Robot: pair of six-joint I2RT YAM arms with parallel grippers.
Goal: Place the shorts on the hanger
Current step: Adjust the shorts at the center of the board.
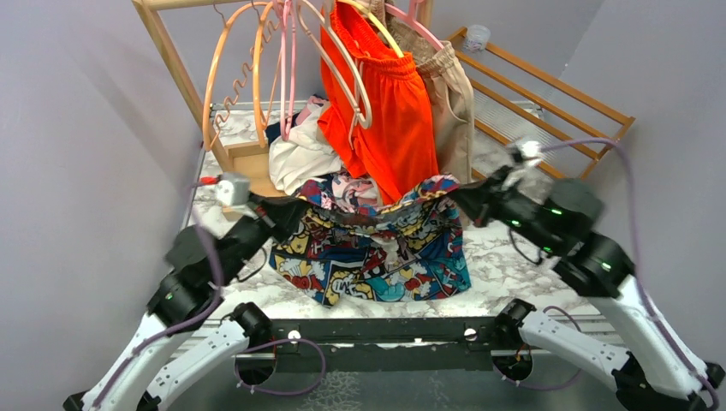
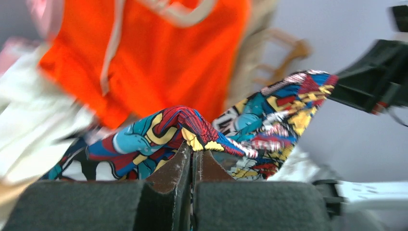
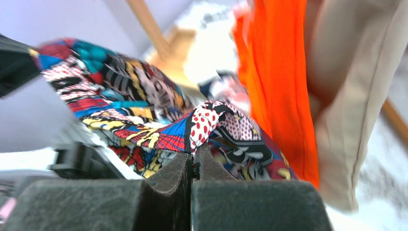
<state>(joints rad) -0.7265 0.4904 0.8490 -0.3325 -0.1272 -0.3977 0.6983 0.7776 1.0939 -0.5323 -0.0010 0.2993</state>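
The comic-print shorts (image 1: 377,248) hang stretched by the waistband between my two grippers, with the legs hanging in the air above the marble table (image 1: 514,274). My left gripper (image 1: 295,210) is shut on the left end of the waistband, the fabric pinched at its tips (image 2: 192,151). At the right end, the right gripper (image 1: 458,197) is likewise shut on the fabric (image 3: 195,153). The cream hanger (image 1: 358,101) hangs from the rack behind, in front of the orange shorts, and its lower arm shows blurred in the left wrist view (image 2: 192,13).
Plain orange shorts (image 1: 385,128) and beige shorts (image 1: 454,103) hang on the wooden rack (image 1: 175,68) just behind the grippers. Orange hangers (image 1: 227,77) and pink hangers (image 1: 291,60) hang left of them. A clothes pile (image 1: 300,154) lies below. A slatted wooden shelf (image 1: 548,94) stands at the back right.
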